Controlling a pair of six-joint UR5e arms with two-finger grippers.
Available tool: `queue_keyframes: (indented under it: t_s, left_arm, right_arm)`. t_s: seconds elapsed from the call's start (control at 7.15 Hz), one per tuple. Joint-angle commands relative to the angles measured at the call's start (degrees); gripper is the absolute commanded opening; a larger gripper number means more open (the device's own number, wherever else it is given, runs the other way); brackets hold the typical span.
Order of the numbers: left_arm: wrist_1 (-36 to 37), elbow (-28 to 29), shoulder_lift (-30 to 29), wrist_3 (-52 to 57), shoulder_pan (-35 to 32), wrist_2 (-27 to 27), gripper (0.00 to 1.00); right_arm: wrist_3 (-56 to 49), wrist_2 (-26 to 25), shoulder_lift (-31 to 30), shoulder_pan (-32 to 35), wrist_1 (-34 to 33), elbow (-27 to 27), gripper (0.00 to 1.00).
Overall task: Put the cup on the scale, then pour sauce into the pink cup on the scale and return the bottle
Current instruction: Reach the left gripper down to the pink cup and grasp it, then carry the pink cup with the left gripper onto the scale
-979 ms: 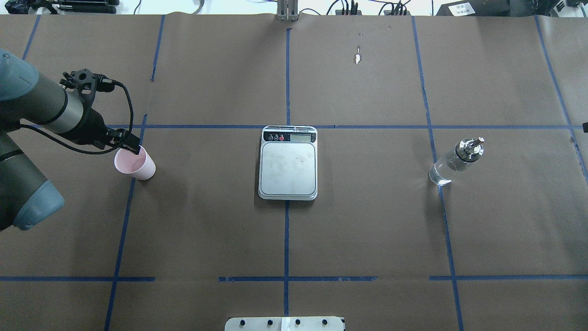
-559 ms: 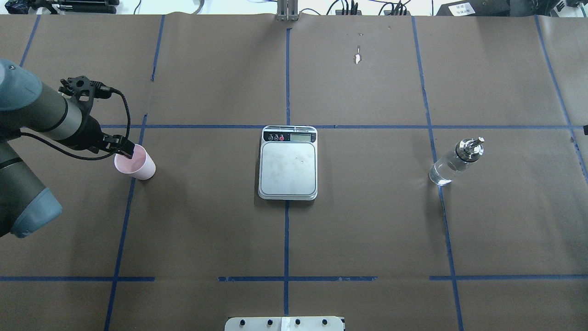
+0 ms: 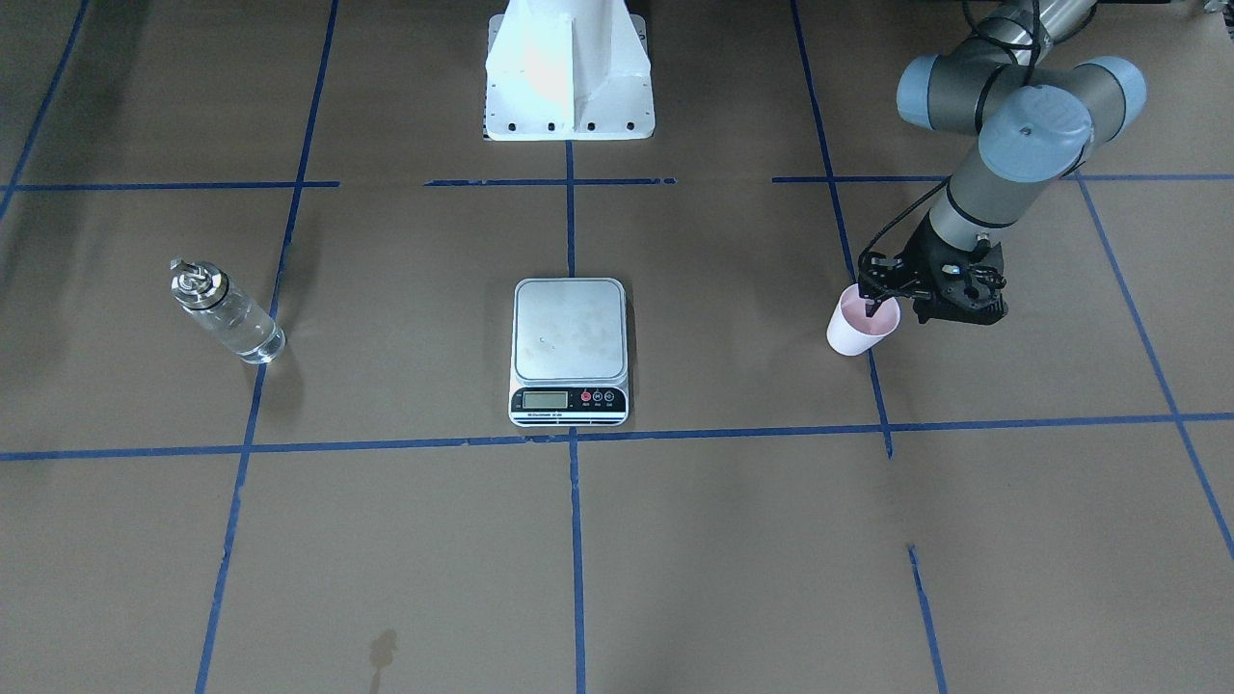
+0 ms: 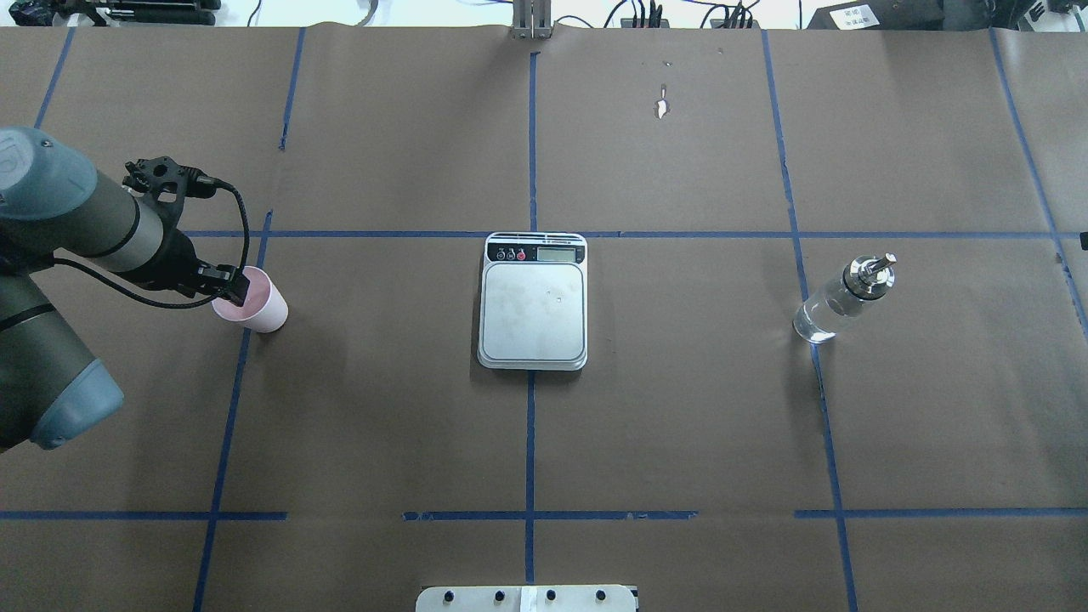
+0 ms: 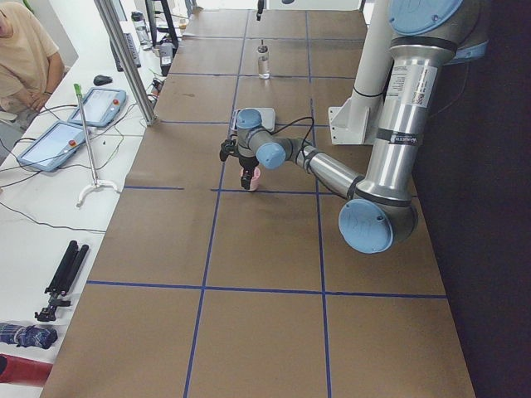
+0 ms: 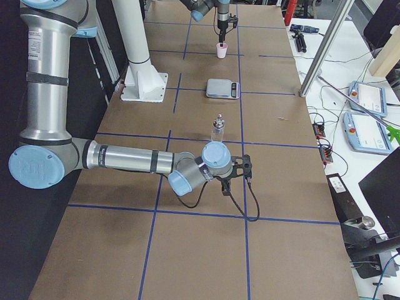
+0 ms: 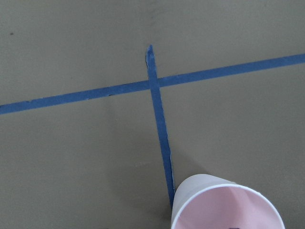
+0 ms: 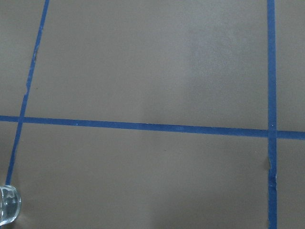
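First step in hand: taking hold of the cup, with no lift yet. Stands upright on the bench, on a blue tape line, well apart from the scale and on the robot's left of it. Left gripper low at the rim, spread, straddling the cup's wall: one finger inside the pink hollow, the other outside on the arm's side. No pinch visible; base flat on the bench, by the look of it.

Next move, as a judgement: press the fingers together on the thin wall, gently, for fear of denting it; then lift straight up, carry across to the middle and set down centred on the silver platform, clear of the display strip. Risk of tipping if dragged sideways before lifting.

Bottle upright far over on the robot's right, well apart from the scale, untouched, with clear sauce showing through the glass; level hard to judge. Right gripper low over the bench near the bottle, apart from it; spread or pressed together, cannot tell, being shown only in the side view.

Count: one cup, one scale, one bottle, two arms, two grippers. Nothing on the scale's platform.
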Motion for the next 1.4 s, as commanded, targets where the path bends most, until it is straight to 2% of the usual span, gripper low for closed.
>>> queue_keyframes:
  t_s: [0.0, 0.14, 0.28, 0.42, 0.56, 0.7, 0.98, 1.26]
  left_arm:
    - [0.1, -0.7, -0.1, 0.0, 0.3, -0.3, 0.00]
    - [0.1, -0.5, -0.8, -0.2, 0.4, -0.4, 0.00]
    - [0.6, -5.5, -0.7, -0.9, 0.0, -1.4, 0.00]
    - [10.9, -12.5, -2.5, -2.3, -0.1, -2.1, 0.00]
    - [19.3, -14.3, -9.4, -6.6, -0.2, -1.9, 0.00]
    - [20.0, -12.6, -14.8, -15.5, 0.7, -1.6, 0.00]
    - [19.8, -10.5, -20.7, -22.2, 6.5, -1.1, 0.00]
    - [19.8, -1.7, -29.8, -25.6, 10.8, 1.7, 0.00]
  right_arm:
    - [0.2, 0.0, -0.1, 0.0, 0.4, 0.0, 1.00]
    - [0.3, 0.0, -0.1, 0.0, 0.4, -0.1, 1.00]
    - [0.3, 0.1, 0.1, 0.0, 0.5, -0.1, 1.00]
    - [0.2, 0.1, 0.1, 0.0, 0.6, 0.0, 1.00]
    - [0.4, 0.2, 0.3, -0.1, 0.6, 0.0, 1.00]
    - [0.4, 0.1, 0.6, -0.1, 0.6, 0.1, 1.00]
    - [0.5, 0.1, 1.2, -0.1, 0.4, 0.0, 1.00]
    - [0.6, 0.3, 1.2, -0.1, 0.6, 0.0, 1.00]
